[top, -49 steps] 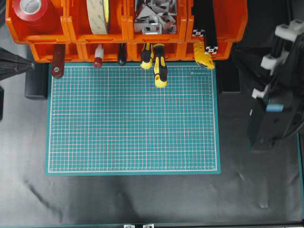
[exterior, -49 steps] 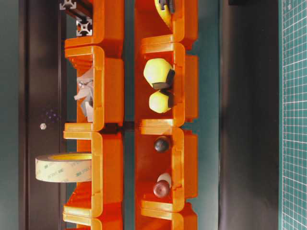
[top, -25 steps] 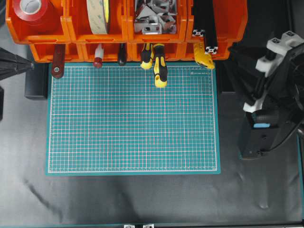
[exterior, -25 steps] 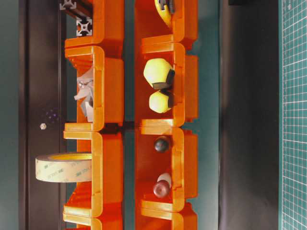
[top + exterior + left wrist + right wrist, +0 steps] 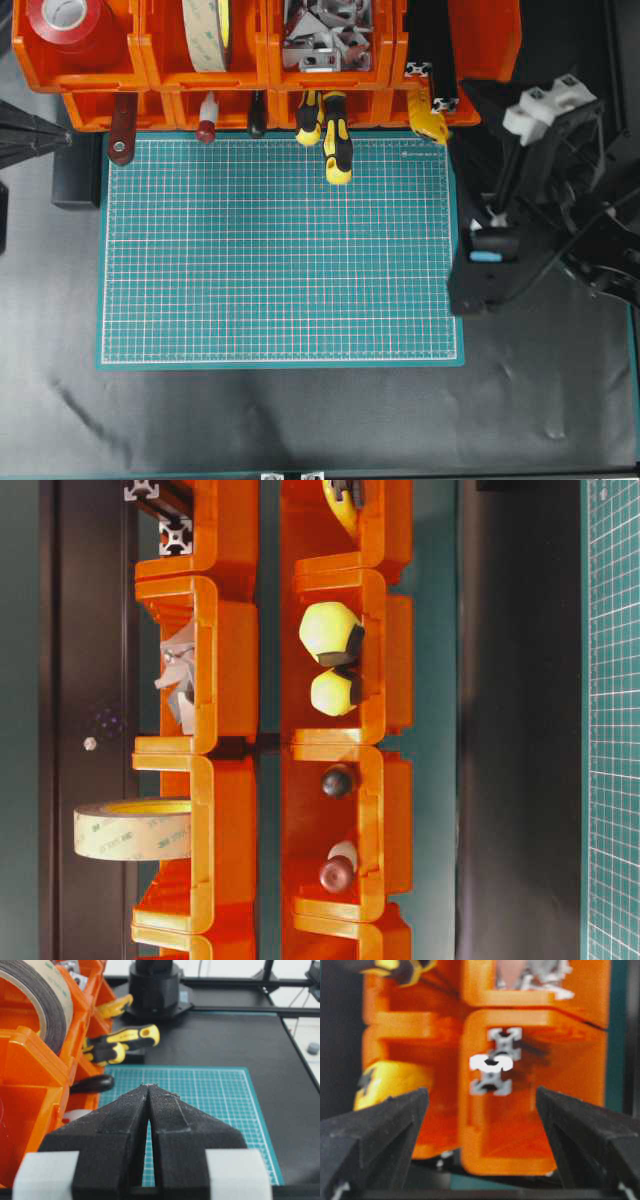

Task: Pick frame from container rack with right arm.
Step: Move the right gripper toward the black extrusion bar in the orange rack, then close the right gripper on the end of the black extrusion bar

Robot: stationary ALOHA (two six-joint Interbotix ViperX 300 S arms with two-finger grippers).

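Overhead, we see the container rack (image 5: 265, 60) along the top edge, and the frame (image 5: 432, 60) lies in its upper-right bin, silvery cut ends poking toward the green cutting mat (image 5: 280, 250). Our right arm (image 5: 530, 210) sits at the right of the frame, just off the mat's right edge and below that bin; its spread fingers show at the arm's upper left from this angle.

At table level the rack fills the middle, and two silvery square frame ends (image 5: 160, 515) show at the upper left. No arm appears in that view.

From the left wrist, the left gripper (image 5: 150, 1095) has its fingers pressed together on nothing, idle beside the orange bins.

From the right wrist, the right gripper (image 5: 482, 1110) is spread wide with nothing between its fingers, and the frame's cut ends (image 5: 497, 1062) sit centred in the gap, apart from both fingers, somewhat blurred.

We judge this the approach step. Next we would need to advance straight toward the bin, keeping the bar ends centred, then close on one bar.
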